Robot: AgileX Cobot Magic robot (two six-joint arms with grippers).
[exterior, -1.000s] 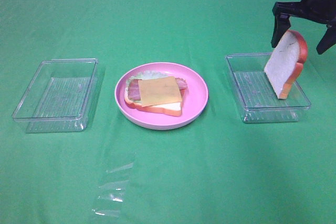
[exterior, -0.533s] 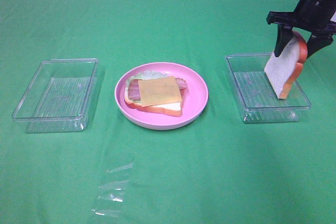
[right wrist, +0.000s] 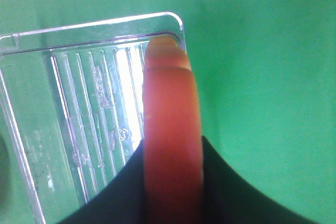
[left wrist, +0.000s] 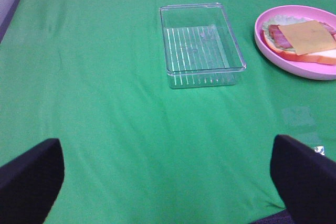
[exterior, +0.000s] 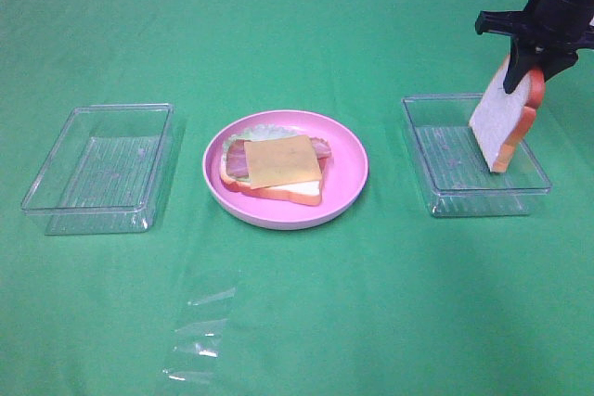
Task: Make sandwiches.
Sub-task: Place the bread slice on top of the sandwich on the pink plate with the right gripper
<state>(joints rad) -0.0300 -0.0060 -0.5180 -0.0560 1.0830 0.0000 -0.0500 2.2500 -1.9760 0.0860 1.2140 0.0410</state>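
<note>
A partly built sandwich (exterior: 277,162) lies on the round pink plate (exterior: 278,216): bread at the bottom, then lettuce and bacon, with yellow cheese on top. It also shows in the left wrist view, sandwich (left wrist: 304,39) on plate (left wrist: 269,51). A white bread slice (exterior: 499,122) with orange-brown crust stands tilted on edge in the right clear tray (exterior: 445,194). My right gripper (exterior: 525,70) is shut on its top edge. In the right wrist view the crust (right wrist: 170,114) sits between the black fingers (right wrist: 236,195). My left gripper (left wrist: 168,171) is open and holds nothing.
A second clear tray (exterior: 97,169) sits left of the plate, and is seen as tray (left wrist: 206,70) in the left wrist view. A scrap of clear film (exterior: 200,336) lies on the green cloth near the front edge.
My right gripper's fingers have come down and closed on the top edge of the bread slice. The slice has barely moved. The left gripper is unchanged.
</note>
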